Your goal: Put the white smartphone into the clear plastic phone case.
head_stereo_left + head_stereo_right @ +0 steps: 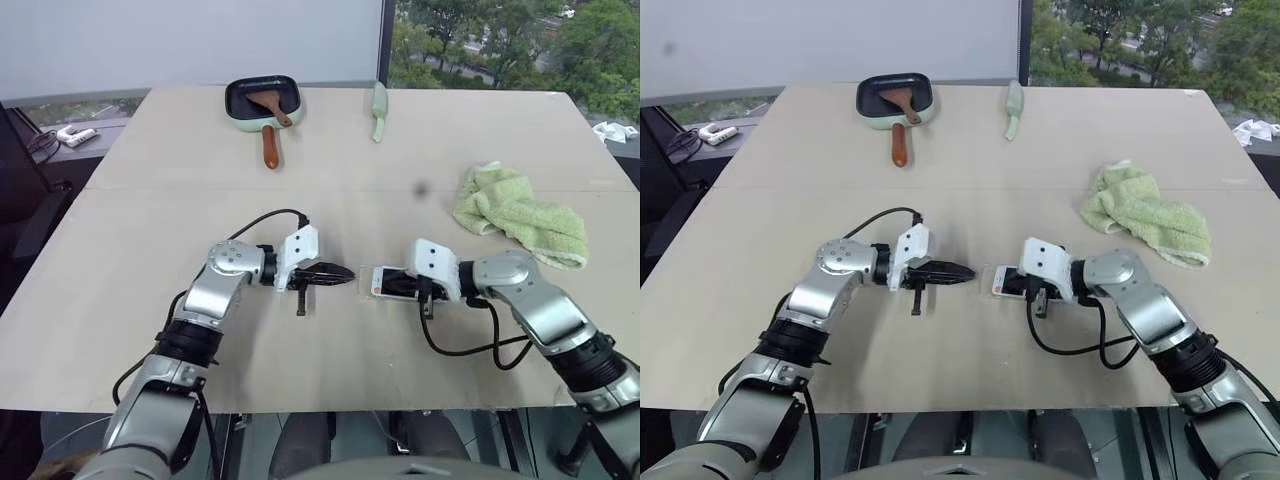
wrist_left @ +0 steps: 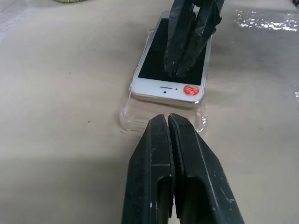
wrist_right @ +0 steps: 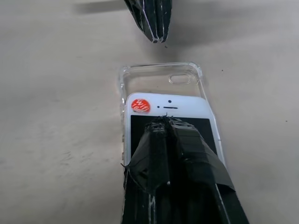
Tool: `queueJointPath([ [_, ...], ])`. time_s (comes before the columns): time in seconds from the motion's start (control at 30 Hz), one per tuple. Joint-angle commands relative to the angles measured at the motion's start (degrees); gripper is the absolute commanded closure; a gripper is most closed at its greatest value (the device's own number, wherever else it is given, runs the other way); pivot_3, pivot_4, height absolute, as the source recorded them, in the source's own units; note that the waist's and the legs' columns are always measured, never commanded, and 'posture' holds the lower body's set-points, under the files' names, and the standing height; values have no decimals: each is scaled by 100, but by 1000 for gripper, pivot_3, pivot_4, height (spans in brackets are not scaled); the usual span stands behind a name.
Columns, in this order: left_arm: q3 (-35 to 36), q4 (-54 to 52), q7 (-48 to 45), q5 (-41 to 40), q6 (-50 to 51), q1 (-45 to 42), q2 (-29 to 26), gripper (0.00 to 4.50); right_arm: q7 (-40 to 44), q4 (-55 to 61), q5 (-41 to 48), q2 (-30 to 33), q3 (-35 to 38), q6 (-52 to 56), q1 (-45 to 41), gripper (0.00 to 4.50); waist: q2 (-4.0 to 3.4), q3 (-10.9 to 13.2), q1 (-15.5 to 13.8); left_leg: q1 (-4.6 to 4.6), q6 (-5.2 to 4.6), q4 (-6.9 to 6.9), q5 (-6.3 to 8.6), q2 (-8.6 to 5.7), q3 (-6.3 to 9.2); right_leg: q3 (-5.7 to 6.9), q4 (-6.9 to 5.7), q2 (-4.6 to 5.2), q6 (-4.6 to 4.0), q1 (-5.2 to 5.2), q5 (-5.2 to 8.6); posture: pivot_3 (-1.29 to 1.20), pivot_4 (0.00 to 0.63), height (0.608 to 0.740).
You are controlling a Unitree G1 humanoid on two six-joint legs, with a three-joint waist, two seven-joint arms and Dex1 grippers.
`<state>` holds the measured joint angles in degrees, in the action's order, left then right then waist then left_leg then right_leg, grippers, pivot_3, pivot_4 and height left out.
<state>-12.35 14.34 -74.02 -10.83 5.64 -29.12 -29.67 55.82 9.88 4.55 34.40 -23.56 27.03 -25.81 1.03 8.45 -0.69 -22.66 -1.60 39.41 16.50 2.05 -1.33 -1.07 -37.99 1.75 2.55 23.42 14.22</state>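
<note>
The white smartphone (image 2: 164, 88) lies face up, with a red sticker on its bezel, on the clear plastic phone case (image 2: 140, 115) in the middle of the table. The phone sits shifted back in the case (image 3: 159, 77), so the case's camera-hole end is bare. My right gripper (image 3: 164, 119) is shut, and its tips rest on the black screen near the phone's (image 3: 187, 105) bezel. My left gripper (image 2: 168, 117) is shut with nothing in it. It points at the bare end of the case from the other side, a short gap away.
A green cloth (image 1: 520, 215) lies crumpled at the right. At the back stand a green pan holding a wooden spatula (image 1: 262, 100) and a pale green utensil (image 1: 379, 110). Bare table (image 1: 150, 250) lies to the left and in front of the grippers.
</note>
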Motion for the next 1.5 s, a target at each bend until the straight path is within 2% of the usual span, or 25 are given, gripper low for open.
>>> queueJointPath([
  [0.03, -82, -97, 46, 47, -32, -128, 66, 4432, 9, -358, -395, 39, -461, 261, 173, 4500, 0, -2, 1, 1, 0, 0, 0, 0, 0, 0, 0, 0, 0, -1, 0, 0, 150, 740],
  [0.37, -311, 262, 372, 404, -81, -339, 371, 4432, 87, -473, -878, 122, -733, -6, 141, 4500, 1, -16, 0, 28, 0, 0, 0, -1, 2, 1, 1, -1, 0, -25, 0, 0, 150, 740],
  [0.5, -328, 404, 385, 371, -117, -453, 531, 4432, 111, -538, -1000, 114, -745, -49, 107, 4500, 1, -16, 3, 78, -1, -7, 1, 0, 0, 1, 10, -1, -2, -76, 3, 0, 150, 740],
  [0.63, -232, 236, 348, 48, 97, -439, 806, 4432, 123, -582, -1062, 81, -774, -90, 76, 4500, 1, -17, -2, 80, -1, -6, 1, 0, 1, 1, 8, -1, -2, -78, 3, 0, 150, 740],
  [0.77, -413, 220, 277, 166, 90, -343, 789, 4432, 110, -613, -1079, 28, -752, -107, 62, 4500, 0, -19, 6, 80, -1, -6, 1, 0, 0, -1, 8, 0, -1, -78, 2, 0, 150, 740],
  [1.4, -867, 814, 290, 631, -121, -314, 896, 4432, -177, -237, -291, -354, 221, 849, 36, 4500, 0, -21, -13, 77, -1, -8, 1, -2, 3, 2, 13, 3, -3, -79, 3, 0, 150, 740],
  [1.5, -758, 717, 227, 412, -52, -312, 982, 4432, -201, -200, -289, -296, 221, 883, 44, 4500, 0, -21, -14, 77, -1, -8, 1, -3, 3, 2, 14, 5, -3, -79, 3, 0, 150, 740],
])
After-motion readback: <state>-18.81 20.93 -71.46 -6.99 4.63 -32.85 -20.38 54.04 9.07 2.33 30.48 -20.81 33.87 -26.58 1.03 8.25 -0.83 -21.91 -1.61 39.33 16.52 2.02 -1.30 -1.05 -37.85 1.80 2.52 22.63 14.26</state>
